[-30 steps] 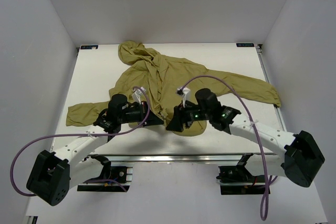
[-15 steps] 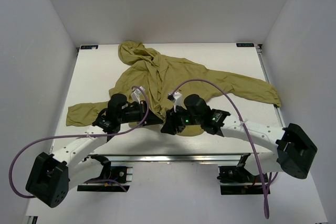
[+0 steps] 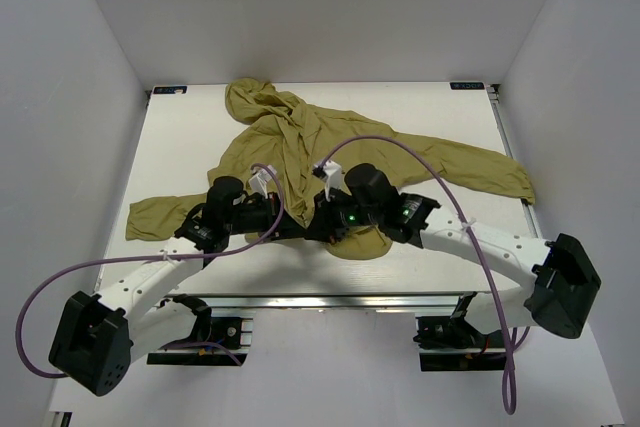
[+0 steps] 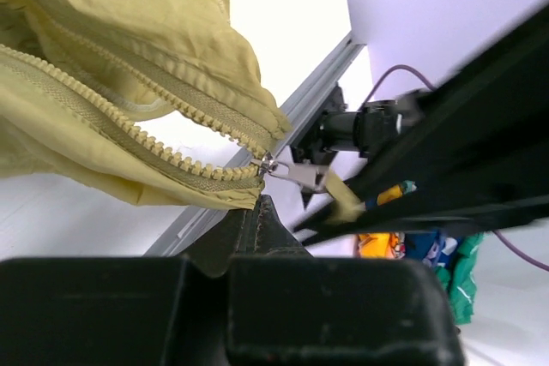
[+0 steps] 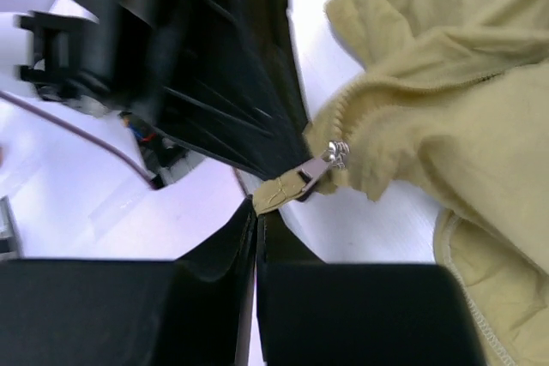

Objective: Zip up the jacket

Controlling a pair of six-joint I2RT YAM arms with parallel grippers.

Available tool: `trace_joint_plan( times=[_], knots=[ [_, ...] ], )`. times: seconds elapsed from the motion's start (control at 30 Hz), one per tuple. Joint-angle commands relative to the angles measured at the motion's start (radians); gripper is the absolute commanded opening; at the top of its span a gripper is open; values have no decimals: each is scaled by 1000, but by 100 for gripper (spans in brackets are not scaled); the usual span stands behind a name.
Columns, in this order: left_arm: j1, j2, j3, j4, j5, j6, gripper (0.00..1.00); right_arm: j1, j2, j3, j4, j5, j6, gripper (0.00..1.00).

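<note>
The olive-yellow jacket [image 3: 320,142] lies spread on the white table [image 3: 190,147], hood at the back. Both grippers meet at its front hem. My left gripper [image 3: 298,229] is shut on the hem [image 4: 214,199] at the lower end of the zipper [image 4: 129,130], whose two tooth rows stand apart above the slider [image 4: 268,163]. My right gripper [image 5: 257,212] is shut on the end of the fabric tab [image 5: 279,195] of the zipper pull [image 5: 313,171], which hangs from the slider [image 5: 337,153]. In the top view the right gripper [image 3: 318,227] touches the left one tip to tip.
The left sleeve [image 3: 160,217] reaches toward the table's left edge, and the right sleeve [image 3: 480,167] runs to the right edge. The hood [image 3: 255,102] lies at the back. White walls stand on three sides. Purple cables [image 3: 400,147] loop over both arms.
My right arm has slid left along the hem to meet the left gripper, and its jaws have gone from open to shut on the zipper pull's tab. The left arm has stayed put.
</note>
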Motion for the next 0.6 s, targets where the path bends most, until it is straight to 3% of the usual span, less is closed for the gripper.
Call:
trace_joint_plan(
  times=[0.0,0.2,0.43,0.57],
  knots=[
    [-5,-26,47,-88,-30,74,0,-28,30,124,-114,-58,-26,0],
    [-5,-23,43,-92,-1,104,0,-108,121,187,-94,-255,29,0],
    [-7,-47,23,-52,36,82,0,-110,210,258,-36,-221,82,0],
    [-7,-63,-6,-46,50,56,0,-111,262,327,-27,-76,114,0]
  ],
)
